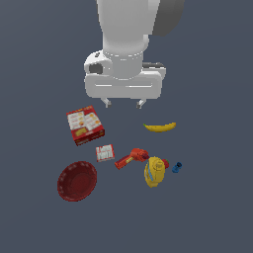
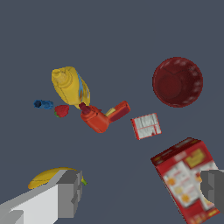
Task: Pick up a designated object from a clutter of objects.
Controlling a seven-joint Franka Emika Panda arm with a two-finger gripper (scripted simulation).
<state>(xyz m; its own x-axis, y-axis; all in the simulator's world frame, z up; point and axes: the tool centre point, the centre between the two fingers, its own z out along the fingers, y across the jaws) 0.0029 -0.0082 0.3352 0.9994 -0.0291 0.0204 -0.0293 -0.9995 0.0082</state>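
Observation:
The designated object is a tiny bright blue chunky piece point(image 1: 176, 167) point(image 2: 43, 104), lying just beside the yellow mustard bottle point(image 1: 154, 171) point(image 2: 70, 86) with a small red strawberry point(image 2: 61, 110) between them. My gripper point(image 1: 123, 103) point(image 2: 142, 190) hangs high above the clutter of objects, open and empty, well away from the blue piece. In the wrist view its grey fingers point(image 2: 70, 192) frame the banana and the box.
A red drill-shaped tool point(image 1: 131, 158) point(image 2: 102, 117) lies by the bottle. A banana point(image 1: 160, 127) point(image 2: 49, 176), a red-and-white box point(image 1: 85, 124) point(image 2: 188, 179), a small red-white packet point(image 1: 105, 152) point(image 2: 146, 126) and a red bowl point(image 1: 77, 181) point(image 2: 177, 82) are spread around.

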